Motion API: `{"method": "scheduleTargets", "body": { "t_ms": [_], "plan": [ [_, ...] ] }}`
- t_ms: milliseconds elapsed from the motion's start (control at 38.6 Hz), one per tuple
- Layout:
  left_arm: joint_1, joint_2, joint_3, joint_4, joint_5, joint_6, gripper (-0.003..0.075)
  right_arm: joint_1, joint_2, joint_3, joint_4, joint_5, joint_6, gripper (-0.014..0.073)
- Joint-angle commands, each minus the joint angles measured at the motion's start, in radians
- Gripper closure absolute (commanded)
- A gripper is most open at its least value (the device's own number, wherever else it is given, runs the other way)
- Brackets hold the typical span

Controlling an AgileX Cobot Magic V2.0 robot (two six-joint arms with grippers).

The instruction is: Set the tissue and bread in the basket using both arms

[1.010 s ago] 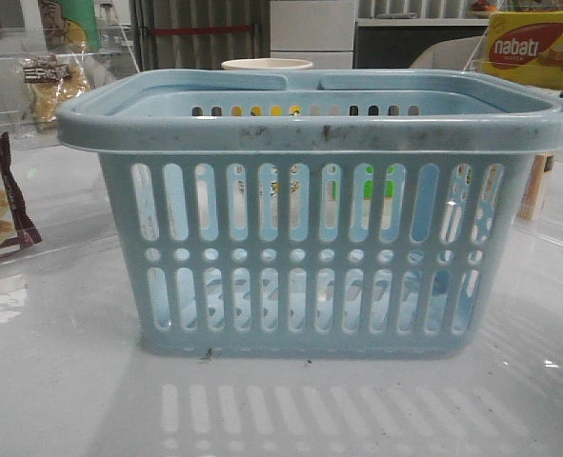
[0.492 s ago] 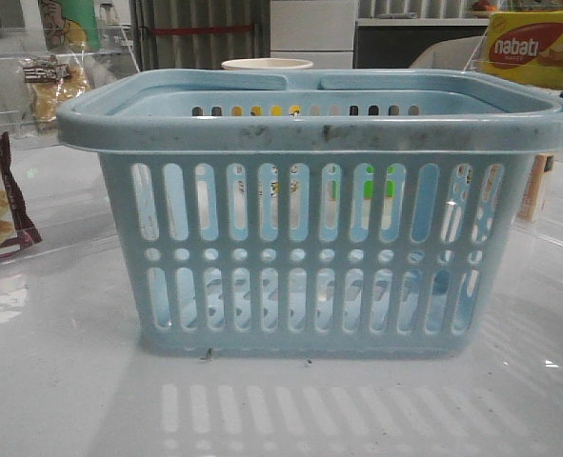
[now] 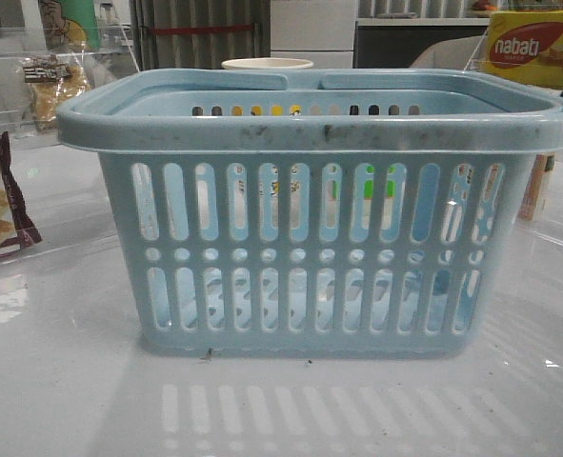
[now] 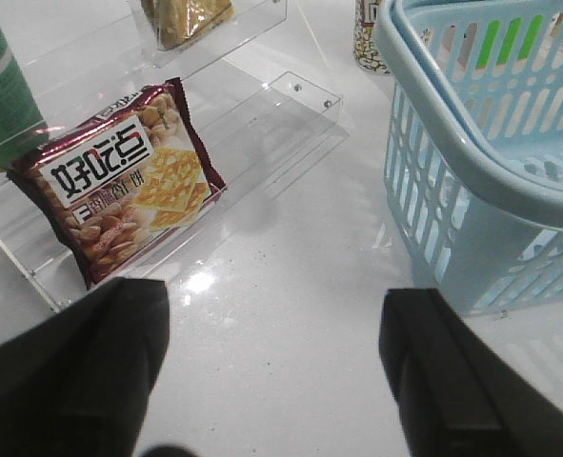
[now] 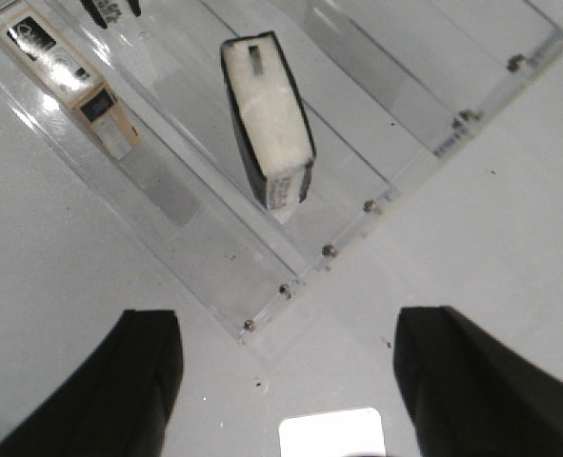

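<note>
Lettering "nabati" marks the yellow box behind the basket; both tools gape, empty.

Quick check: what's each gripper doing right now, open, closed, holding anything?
Left gripper: open, holding nothing.
Right gripper: open, holding nothing.

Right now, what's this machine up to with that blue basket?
Nothing is held yet. The light-blue basket sits on the white table. The left tool hangs open near a cracker packet, with the bread on a clear shelf beyond. The right tool hangs open before the tissue pack.
</note>
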Motion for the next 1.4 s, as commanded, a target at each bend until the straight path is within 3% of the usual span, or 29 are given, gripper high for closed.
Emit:
{"method": "scheduleTargets", "body": {
  "t_ms": [0,259,596,673,803,932,1373],
  "plan": [
    [-0.008,0.012,-0.029,-0.010,-0.078,0.001,0.0195,0.002,0.022,-0.088,0.003,-0.031,-0.033,0.0021],
    [-0.008,0.012,-0.029,-0.010,-0.078,0.001,0.0195,0.002,0.143,-0.180,0.003,-0.048,-0.033,0.0021],
    [-0.008,0.012,-0.029,-0.010,-0.079,0.001,0.0195,0.006,0.227,-0.198,0.007,-0.172,-0.033,0.0027],
    [-0.008,0.012,-0.029,-0.010,-0.079,0.001,0.0195,0.006,0.235,-0.198,0.012,-0.176,-0.033,0.0078],
    [-0.008,0.012,-0.029,-0.010,-0.079,0.001,0.0195,0.006,0.236,-0.198,0.019,-0.179,-0.033,0.0253],
    [-0.008,0.012,-0.029,-0.010,-0.079,0.001,0.0195,0.006,0.225,-0.198,0.039,-0.179,-0.033,0.0348],
    [-0.008,0.012,-0.029,-0.010,-0.079,0.001,0.0195,0.048,0.017,-0.198,0.137,-0.064,-0.033,0.0358]
  ]
}}
